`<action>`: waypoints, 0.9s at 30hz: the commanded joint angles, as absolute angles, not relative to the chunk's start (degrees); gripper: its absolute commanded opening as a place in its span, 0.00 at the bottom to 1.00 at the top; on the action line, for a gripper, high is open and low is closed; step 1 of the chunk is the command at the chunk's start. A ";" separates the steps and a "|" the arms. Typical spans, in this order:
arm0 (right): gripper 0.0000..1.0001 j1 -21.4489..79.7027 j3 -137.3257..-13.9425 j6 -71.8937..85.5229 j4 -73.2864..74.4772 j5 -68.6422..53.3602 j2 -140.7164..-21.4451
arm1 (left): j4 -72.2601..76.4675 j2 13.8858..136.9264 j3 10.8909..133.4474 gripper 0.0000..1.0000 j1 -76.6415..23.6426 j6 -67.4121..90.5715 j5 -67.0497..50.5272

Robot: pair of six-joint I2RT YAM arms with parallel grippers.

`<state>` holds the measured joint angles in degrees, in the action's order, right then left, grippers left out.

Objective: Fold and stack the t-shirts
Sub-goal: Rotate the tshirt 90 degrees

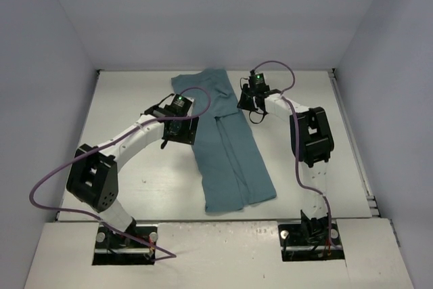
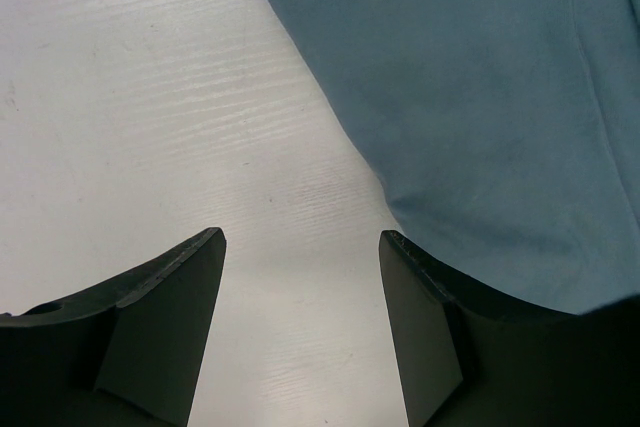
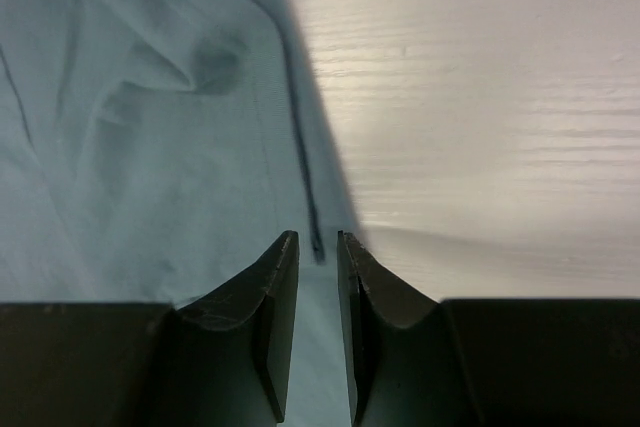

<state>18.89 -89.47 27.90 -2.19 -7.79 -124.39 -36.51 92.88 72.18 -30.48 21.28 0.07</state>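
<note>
The teal t-shirt [image 1: 230,160] lies on the white table as a long folded strip, running from the far middle toward the near right. My left gripper [image 1: 177,109] hovers at the strip's left edge near the far end. In the left wrist view it [image 2: 300,235] is open with bare table between the fingers, and the shirt [image 2: 480,97] lies to the right, under the right finger. My right gripper [image 1: 249,101] is at the strip's right edge. In the right wrist view it [image 3: 316,237] is nearly closed, over the shirt's [image 3: 150,147] edge, with a dark crease running into it.
The white table [image 1: 135,160] is boxed in by pale walls on the left, far and right sides. Purple cables loop over both arms. The right arm's elbow [image 1: 311,137] stands to the right of the shirt.
</note>
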 commanded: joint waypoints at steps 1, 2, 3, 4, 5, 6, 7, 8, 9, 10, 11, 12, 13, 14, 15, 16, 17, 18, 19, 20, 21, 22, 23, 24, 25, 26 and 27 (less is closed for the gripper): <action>0.21 19.77 -90.00 31.28 -5.01 -9.05 -121.19 | -35.07 88.69 71.90 0.60 -30.76 21.27 0.09; 0.21 19.78 -90.00 31.54 -5.01 -9.14 -121.28 | -35.07 88.51 71.89 0.60 -30.76 21.27 0.17; 0.21 19.83 -90.00 31.76 -5.01 -9.14 -121.60 | -35.07 88.35 71.69 0.60 -30.76 21.27 0.18; 0.21 19.89 -90.02 31.92 -5.01 -9.19 -121.86 | -35.09 88.22 71.50 0.60 -30.76 21.27 0.18; 0.21 19.95 -90.09 32.01 -5.01 -9.31 -122.03 | -35.16 88.14 71.35 0.60 -30.77 21.27 0.18; 0.22 19.95 -90.18 32.27 -5.01 -9.33 -122.61 | -35.15 87.88 71.09 0.60 -30.84 21.27 0.18; 0.22 19.95 -90.25 32.46 -5.01 -9.59 -122.81 | -35.09 87.68 70.90 0.60 -30.78 21.27 0.25; 0.22 19.95 -90.23 32.71 -5.01 -9.67 -123.09 | -35.11 87.55 70.77 0.60 -30.80 21.27 0.26; 0.22 19.95 -90.17 32.95 -5.01 -9.66 -123.39 | -35.16 87.45 70.66 0.60 -30.85 21.27 0.26; 0.22 20.04 -89.99 32.96 -5.10 -9.38 -123.40 | -35.16 87.36 70.57 0.60 -30.76 21.27 0.26; 0.22 20.13 -89.73 32.86 -5.10 -8.78 -123.40 | -35.15 87.27 70.40 0.60 -30.76 21.27 0.26; 0.22 20.25 -89.49 32.69 -5.04 -8.36 -123.34 | -35.09 87.09 70.34 0.60 -30.82 21.27 0.26; 0.22 20.35 -89.39 32.51 -5.01 -8.03 -123.26 | -35.07 86.96 70.31 0.60 -30.80 21.27 0.26; 0.22 20.39 -89.28 32.36 -5.05 -7.73 -123.15 | -35.10 86.85 70.24 0.60 -30.76 21.31 0.26; 0.22 20.39 -89.04 32.24 -5.08 -7.43 -123.00 | -35.14 86.75 70.12 0.60 -30.76 21.36 0.28; 0.22 20.39 -88.66 32.13 -5.01 -7.18 -122.78 | -35.08 86.74 70.04 0.60 -30.76 21.37 0.35; 0.22 20.39 -88.45 31.86 -5.01 -6.98 -122.71 | -35.14 86.67 69.97 0.60 -30.76 21.43 0.35; 0.23 20.39 -88.37 31.77 -5.01 -6.94 -122.70 | -35.16 86.61 69.96 0.60 -30.76 21.49 0.35; 0.23 20.37 -88.31 31.71 -5.01 -6.94 -122.72 | -35.14 86.59 69.94 0.60 -30.76 21.57 0.35; 0.23 20.31 -88.25 31.65 -5.01 -6.94 -122.78 | -35.07 86.65 69.88 0.60 -30.76 21.70 0.35; 0.24 20.36 -88.18 31.70 -5.01 -6.88 -122.78 | -35.13 86.60 69.87 0.60 -30.76 21.71 0.41; 0.24 20.39 -88.08 31.73 -5.01 -6.67 -122.78 | -35.12 86.57 69.87 0.60 -30.76 21.71 0.40; 0.25 20.39 -87.98 31.75 -5.03 -6.40 -122.77 | -35.07 86.55 69.87 0.60 -30.76 21.73 0.37; 0.25 20.37 -87.96 31.80 -5.08 -6.35 -122.73 | -35.07 86.45 69.87 0.60 -30.76 21.81 0.44; 0.25 20.32 -87.89 31.73 -5.00 -6.40 -122.88 | -35.08 86.29 69.86 0.60 -30.76 21.88 0.45; 0.25 20.39 -87.89 31.73 -4.93 -6.33 -122.95 | -35.15 86.14 69.79 0.60 -30.76 21.88 0.52; 0.25 20.39 -87.89 31.80 -5.00 -6.33 -123.04 | -35.08 86.13 69.79 0.60 -30.84 21.88 0.53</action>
<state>19.97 -87.61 31.68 -2.83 -7.89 -124.40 -36.12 89.45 69.52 -30.48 21.30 0.05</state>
